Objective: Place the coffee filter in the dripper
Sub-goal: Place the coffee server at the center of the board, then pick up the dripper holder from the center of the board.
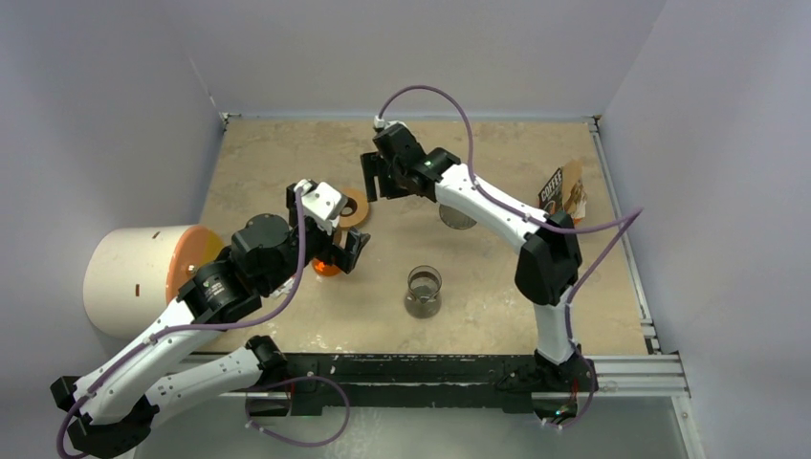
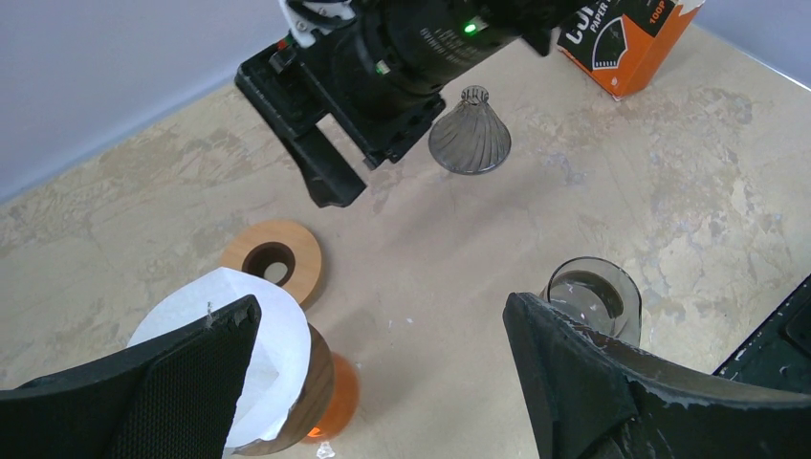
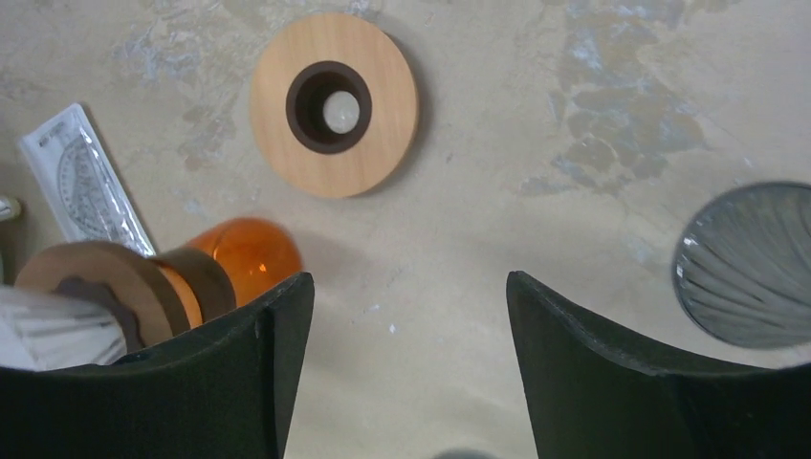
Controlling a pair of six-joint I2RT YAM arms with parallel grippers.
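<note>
We see the left claw (image 2: 383,304) and right claw (image 3: 409,282) released; the coffee filter (image 2: 280,342) sits in the dripper (image 2: 312,390), lower left.

Soft, even light falls from above. The beige surface (image 1: 478,172) is bright without hard glare, and the arms cast only faint, diffuse shadows. In the wrist view the right tool (image 3: 406,287) shows its near fingers (image 3: 622,382) as dark, slightly soft shapes along the lower frame. The wooden ring (image 3: 334,104) throws a weak shadow rightward. The orange glass vessel (image 3: 249,253) glows translucent.
</note>
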